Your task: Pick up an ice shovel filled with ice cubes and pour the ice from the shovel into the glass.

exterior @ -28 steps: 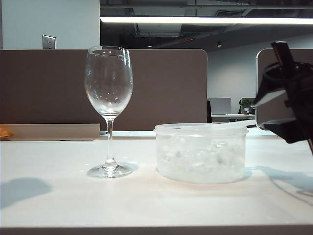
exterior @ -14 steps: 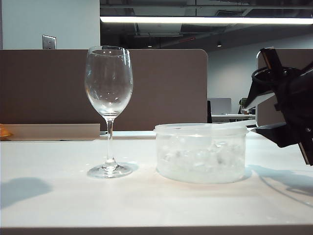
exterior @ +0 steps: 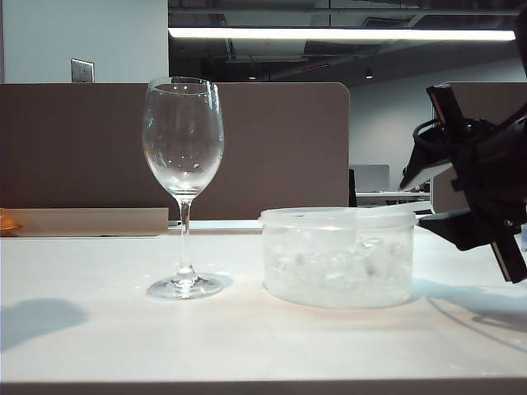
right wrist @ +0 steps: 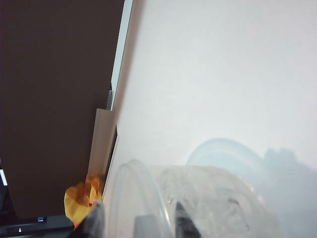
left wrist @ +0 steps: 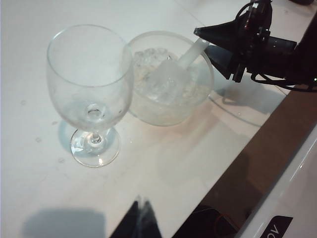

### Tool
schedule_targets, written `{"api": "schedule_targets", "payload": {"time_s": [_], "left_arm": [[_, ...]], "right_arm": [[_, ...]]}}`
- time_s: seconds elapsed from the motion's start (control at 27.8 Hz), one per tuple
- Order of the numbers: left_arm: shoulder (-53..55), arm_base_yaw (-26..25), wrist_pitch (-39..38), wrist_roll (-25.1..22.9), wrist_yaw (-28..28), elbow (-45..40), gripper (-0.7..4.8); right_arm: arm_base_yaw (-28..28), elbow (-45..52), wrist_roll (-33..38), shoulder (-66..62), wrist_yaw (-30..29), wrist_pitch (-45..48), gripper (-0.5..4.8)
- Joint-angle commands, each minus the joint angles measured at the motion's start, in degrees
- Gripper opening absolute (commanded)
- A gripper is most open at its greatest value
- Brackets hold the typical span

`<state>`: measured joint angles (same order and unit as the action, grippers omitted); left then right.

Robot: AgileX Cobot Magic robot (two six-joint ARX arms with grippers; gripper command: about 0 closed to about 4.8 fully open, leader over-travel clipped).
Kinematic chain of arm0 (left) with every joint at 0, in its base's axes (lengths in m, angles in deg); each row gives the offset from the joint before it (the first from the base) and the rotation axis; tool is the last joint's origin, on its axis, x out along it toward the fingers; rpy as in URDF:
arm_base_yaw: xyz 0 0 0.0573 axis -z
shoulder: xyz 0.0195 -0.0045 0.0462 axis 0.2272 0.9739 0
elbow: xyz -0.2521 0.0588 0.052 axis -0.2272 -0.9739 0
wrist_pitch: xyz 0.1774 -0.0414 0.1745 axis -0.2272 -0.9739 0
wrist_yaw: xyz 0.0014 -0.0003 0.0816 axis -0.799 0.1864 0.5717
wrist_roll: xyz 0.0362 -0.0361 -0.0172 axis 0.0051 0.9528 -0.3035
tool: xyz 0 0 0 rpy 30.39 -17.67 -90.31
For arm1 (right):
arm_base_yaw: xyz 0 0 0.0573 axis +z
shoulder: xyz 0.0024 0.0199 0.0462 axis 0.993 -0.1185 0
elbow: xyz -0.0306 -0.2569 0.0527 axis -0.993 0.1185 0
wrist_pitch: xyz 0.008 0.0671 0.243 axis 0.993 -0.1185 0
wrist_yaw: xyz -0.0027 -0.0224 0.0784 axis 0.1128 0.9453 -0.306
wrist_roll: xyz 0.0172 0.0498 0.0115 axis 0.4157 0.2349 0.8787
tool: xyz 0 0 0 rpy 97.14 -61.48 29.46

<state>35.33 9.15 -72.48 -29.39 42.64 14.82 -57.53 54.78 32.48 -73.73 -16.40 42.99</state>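
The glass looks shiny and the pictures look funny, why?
Exterior view: the ceiling strip light glints on the glass, and the right gripper is a dark silhouette. Right wrist view: the tub is too close, so blurry. Left wrist view: the table glares white.

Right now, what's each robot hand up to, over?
Right gripper open, jaws astride ice shovel handle at the tub. Left gripper back, shut and empty. Glass empty. Nothing blocking.
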Motion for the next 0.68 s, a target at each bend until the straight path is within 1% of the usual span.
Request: {"api": "schedule_targets", "payload": {"time_s": [0.04, 0.07, 0.22, 0.32, 0.43, 0.5, 0.58, 0.65, 0.68], "left_arm": [[-0.1, 0.0, 0.7, -0.2, -0.1, 0.2, -0.02], [-0.1, 0.0, 0.7, -0.2, 0.0, 0.2, -0.03], [-0.1, 0.0, 0.7, -0.2, -0.1, 0.2, -0.02], [-0.1, 0.0, 0.7, -0.2, -0.1, 0.2, -0.03], [-0.1, 0.0, 0.7, -0.2, -0.1, 0.2, -0.03], [-0.1, 0.0, 0.7, -0.2, -0.1, 0.2, -0.03], [-0.1, 0.0, 0.7, -0.2, 0.0, 0.2, -0.03], [-0.1, 0.0, 0.7, -0.2, -0.1, 0.2, -0.03], [-0.1, 0.0, 0.7, -0.2, -0.1, 0.2, -0.02]], "right_arm": [[0.0, -0.3, 0.1, -0.2, 0.1, 0.7, 1.65], [0.0, -0.3, 0.1, -0.2, 0.1, 0.6, 1.62], [0.0, -0.3, 0.1, -0.2, 0.1, 0.6, 1.07], [0.0, -0.3, 0.1, -0.2, 0.0, 0.6, 1.01], [0.0, -0.3, 0.6, -0.2, 0.0, 0.6, 0.72], [0.0, -0.3, 1.0, -0.2, 0.0, 0.6, 0.38], [0.0, -0.3, 1.2, -0.2, 0.1, 0.6, 0.25], [0.0, -0.3, 1.6, -0.2, 0.1, 0.6, -0.02], [0.0, -0.3, 1.8, -0.2, 0.1, 0.7, -0.01]]}}
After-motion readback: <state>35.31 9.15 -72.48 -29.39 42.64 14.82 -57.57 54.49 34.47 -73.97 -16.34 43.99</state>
